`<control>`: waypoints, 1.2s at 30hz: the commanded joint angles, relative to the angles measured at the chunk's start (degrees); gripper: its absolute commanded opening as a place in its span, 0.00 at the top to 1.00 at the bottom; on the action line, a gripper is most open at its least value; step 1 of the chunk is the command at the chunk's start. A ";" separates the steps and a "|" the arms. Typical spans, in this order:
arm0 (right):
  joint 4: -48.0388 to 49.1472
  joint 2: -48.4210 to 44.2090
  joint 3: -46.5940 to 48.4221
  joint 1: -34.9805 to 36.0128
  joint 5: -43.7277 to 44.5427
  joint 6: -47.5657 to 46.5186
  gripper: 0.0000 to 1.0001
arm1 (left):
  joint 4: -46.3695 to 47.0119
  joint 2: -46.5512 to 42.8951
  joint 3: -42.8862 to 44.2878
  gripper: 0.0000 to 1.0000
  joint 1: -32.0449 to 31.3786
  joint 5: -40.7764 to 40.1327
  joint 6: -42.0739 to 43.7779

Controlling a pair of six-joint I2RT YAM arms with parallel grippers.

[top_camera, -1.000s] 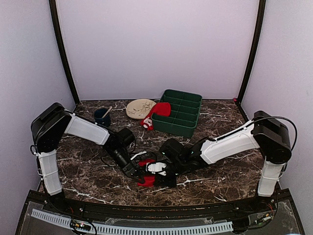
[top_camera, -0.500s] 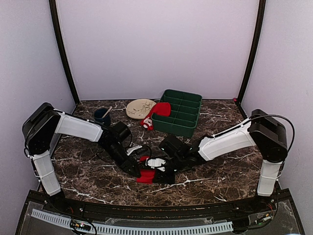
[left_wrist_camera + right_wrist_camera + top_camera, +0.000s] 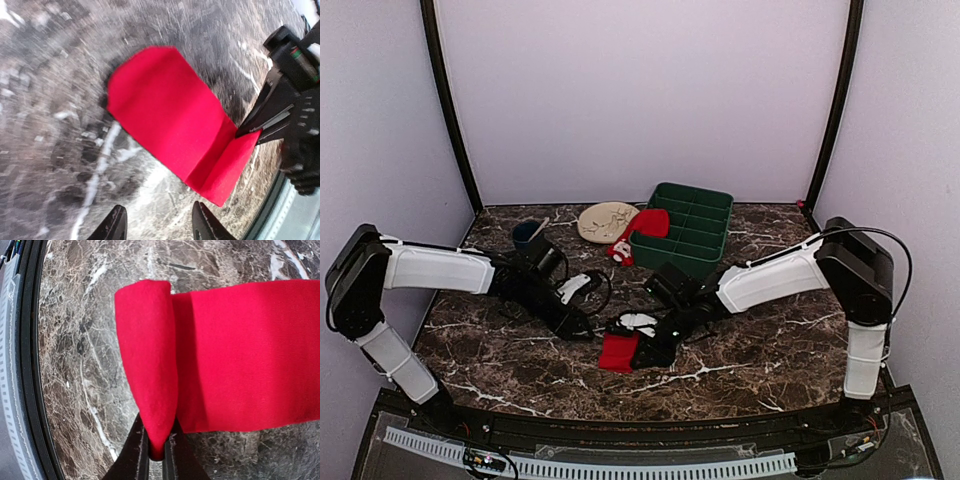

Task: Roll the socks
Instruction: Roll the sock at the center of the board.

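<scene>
1. The worktop (image 3: pixel 770 350) is dark brown marble with white veins. Pale lilac walls (image 3: pixel 640 90) close it in on three sides, and a black post (image 3: pixel 448 110) stands at each back corner.
2. Along the near edge runs a black rail carrying a white slotted strip (image 3: pixel 590 467).
3. One red sock (image 3: pixel 618 352) lies flat near the middle of the near edge, and the end towards that edge is turned up and over.
4. My right pincer (image 3: pixel 156 450) is pinched tight on that folded end, with the fabric squeezed between both fingers.
5. My left pincer (image 3: pixel 157 225) stands about half open with nothing in it, low over bare marble just beside the sock's left side.
6. The second sock (image 3: pixel 642 228) drapes over the near left corner of a green compartment tray (image 3: pixel 705 262) towards the back edge. Its white patterned end rests on the marble.
7. Left of the tray sit a beige plate (image 3: pixel 607 221) and a dark blue cup (image 3: pixel 528 236) with a stick in it.
</scene>
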 commanded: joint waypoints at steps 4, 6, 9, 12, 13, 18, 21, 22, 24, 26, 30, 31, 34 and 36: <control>-5.09 2.71 4.77 -2.29 -7.32 1.48 0.92 | 9.51 -10.52 -6.26 0.54 -0.60 -5.93 -0.86; -6.28 3.50 5.72 -2.82 -9.15 1.57 0.92 | 11.10 -12.73 -8.01 0.54 -2.15 -6.38 -0.05; -8.18 4.86 7.09 -3.46 -11.07 1.41 0.92 | 11.69 -14.17 -8.96 0.54 -5.33 -8.28 1.22; -10.18 6.15 8.15 -3.85 -13.02 1.15 0.92 | 10.97 -13.39 -8.81 0.54 -8.71 -9.99 2.65; -10.79 6.44 8.40 -3.89 -13.56 0.96 0.92 | 10.72 -12.87 -8.64 0.54 -9.60 -10.36 3.13; -12.03 7.02 8.47 -4.35 -15.23 1.20 0.92 | 9.81 -11.18 -8.25 0.54 -11.50 -9.64 4.86; -12.03 7.46 8.43 -4.68 -16.49 1.93 0.92 | 8.92 -10.38 -7.77 0.54 -11.87 -7.96 5.88; -12.03 7.73 8.50 -4.77 -17.05 2.16 0.92 | 8.78 -10.11 -7.64 0.54 -12.02 -7.42 6.23; -12.01 8.17 8.51 -5.09 -18.01 2.76 0.92 | 8.20 -9.50 -7.08 0.54 -12.27 -6.55 7.01; -12.23 8.56 8.72 -5.48 -18.85 2.95 0.92 | 7.92 -9.04 -6.63 0.54 -12.65 -5.93 7.64; -12.79 9.13 9.10 -5.92 -19.98 2.98 0.92 | 7.44 -8.35 -5.63 0.54 -13.75 -5.24 9.12; -12.89 9.27 9.19 -6.02 -20.29 2.98 0.91 | 7.10 -8.09 -5.34 0.54 -13.99 -5.19 9.46; -13.14 9.79 9.54 -6.24 -21.06 3.02 0.92 | 6.51 -7.15 -4.61 0.55 -15.01 -4.95 10.70; -13.42 10.08 9.80 -6.25 -21.40 2.94 0.92 | 6.10 -6.38 -4.16 0.55 -15.87 -5.23 11.48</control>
